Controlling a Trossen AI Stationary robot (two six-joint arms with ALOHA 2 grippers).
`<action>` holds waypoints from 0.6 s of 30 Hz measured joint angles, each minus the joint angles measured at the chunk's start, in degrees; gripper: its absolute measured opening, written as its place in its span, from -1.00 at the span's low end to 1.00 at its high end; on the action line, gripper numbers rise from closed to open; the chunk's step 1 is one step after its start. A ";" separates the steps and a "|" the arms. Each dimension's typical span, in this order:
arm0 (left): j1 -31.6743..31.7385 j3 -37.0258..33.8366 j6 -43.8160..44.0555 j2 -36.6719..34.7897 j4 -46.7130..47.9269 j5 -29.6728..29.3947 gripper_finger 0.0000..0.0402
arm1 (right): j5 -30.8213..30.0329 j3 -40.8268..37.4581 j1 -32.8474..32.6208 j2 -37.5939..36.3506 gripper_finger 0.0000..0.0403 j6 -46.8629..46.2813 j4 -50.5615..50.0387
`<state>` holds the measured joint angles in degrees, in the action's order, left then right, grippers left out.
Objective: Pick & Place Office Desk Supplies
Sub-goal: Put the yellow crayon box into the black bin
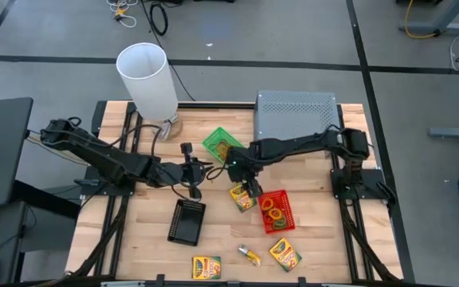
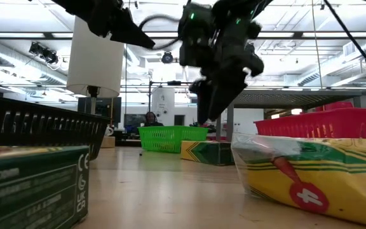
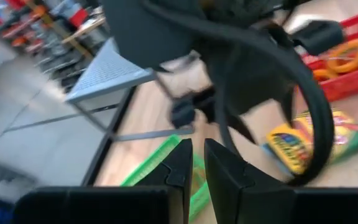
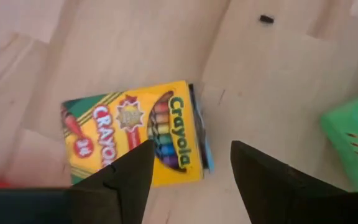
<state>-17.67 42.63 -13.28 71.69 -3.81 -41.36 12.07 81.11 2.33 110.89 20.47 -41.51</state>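
Crayon box lies flat on the desk beside the red tray, under our right claw, fingers spread wide. We judge it light, stiff cardboard; grip across its long sides. Left claw hovers nearly closed, empty.

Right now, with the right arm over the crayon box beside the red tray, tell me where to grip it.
Grip the crayon box across its two long edges, coming straight down from above. It lies flat, face up on the table, so only its thin sides offer purchase. The right gripper hangs above it, jaws open; the red tray leaves little room on that side.
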 joint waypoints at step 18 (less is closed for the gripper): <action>-4.48 -0.07 4.13 -6.04 6.47 -5.86 -0.75 | 4.15 0.17 -0.86 6.56 0.00 3.54 1.16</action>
<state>-22.16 42.57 -9.14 65.65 2.67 -47.21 16.21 81.29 1.47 117.45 24.01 -40.35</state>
